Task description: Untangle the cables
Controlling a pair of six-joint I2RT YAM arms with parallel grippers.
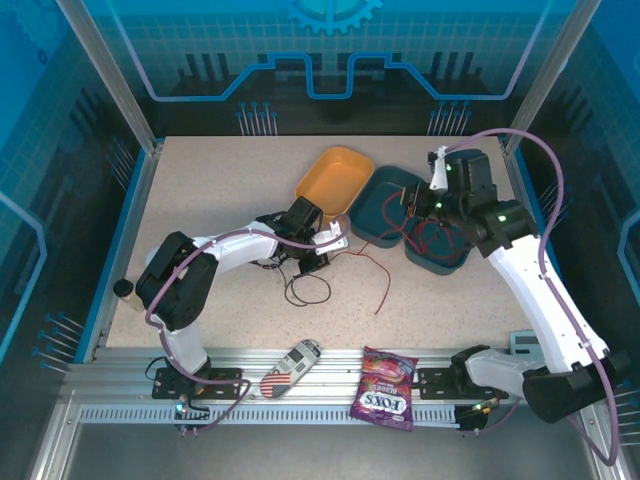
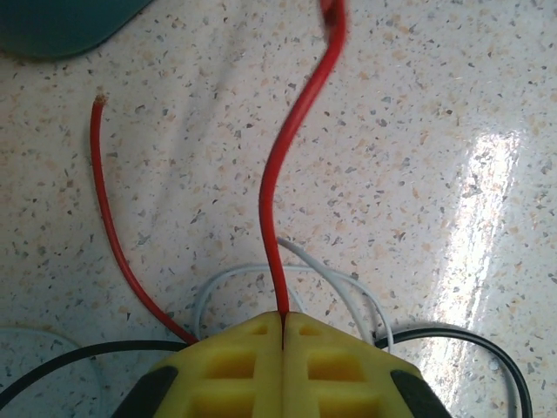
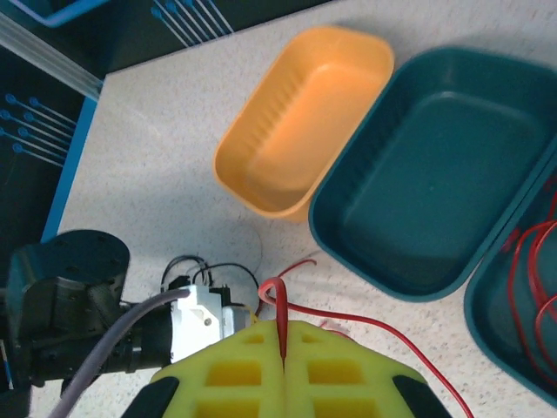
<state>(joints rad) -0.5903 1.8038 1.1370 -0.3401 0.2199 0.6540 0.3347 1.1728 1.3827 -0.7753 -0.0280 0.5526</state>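
Left wrist view: the left tool (image 2: 283, 324) clamps one red cable (image 2: 268, 209), with one white cable (image 2: 244, 270) and one black cable (image 2: 87, 352) looping beside it on the surface (image 2: 418, 131). The right tool (image 3: 283, 341) also pinches red cable, near one orange tray (image 3: 305, 122) and two teal trays (image 3: 435, 174).

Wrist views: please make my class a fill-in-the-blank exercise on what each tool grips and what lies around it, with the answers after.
1. The cable clamped in the left tool is coloured ___.
2. By that tool lie a white cable and another coloured ___.
3. The right tool is shut on a strand coloured ___.
4. The orange tray holds ___.
Missing words: red; black; red; nothing.
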